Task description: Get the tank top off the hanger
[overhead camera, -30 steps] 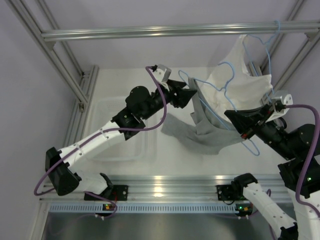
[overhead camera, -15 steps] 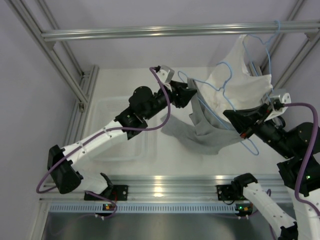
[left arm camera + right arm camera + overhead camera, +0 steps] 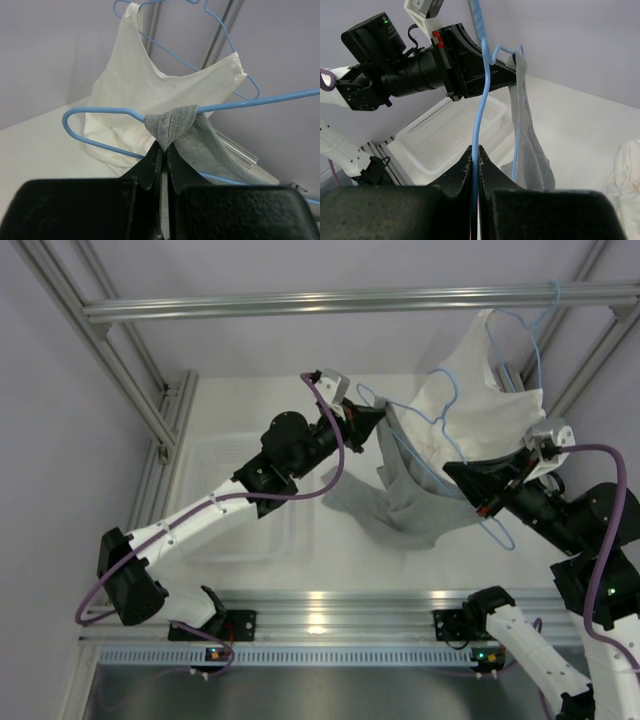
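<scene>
The grey tank top (image 3: 410, 502) hangs from the light-blue wire hanger (image 3: 436, 476) at mid-table, its lower part resting on the table. My left gripper (image 3: 381, 423) is at the hanger's left end, shut on the top's shoulder strap (image 3: 172, 124), which is draped over the wire (image 3: 100, 111). In the left wrist view the gripper (image 3: 164, 148) pinches the strap's fold just below the wire. My right gripper (image 3: 456, 473) is shut on the hanger's wire (image 3: 482, 90), with the gripper (image 3: 476, 150) clamped around it and the tank top (image 3: 531, 150) hanging beyond.
A white translucent garment (image 3: 485, 400) on a second blue hanger (image 3: 532, 340) hangs from the rail (image 3: 350, 302) at the back right, just behind the tank top. A white perforated basket (image 3: 240, 505) lies on the table under the left arm.
My left gripper has moved a little right onto the hanger's left end and shut on the strap. The right gripper keeps its hold on the wire.
</scene>
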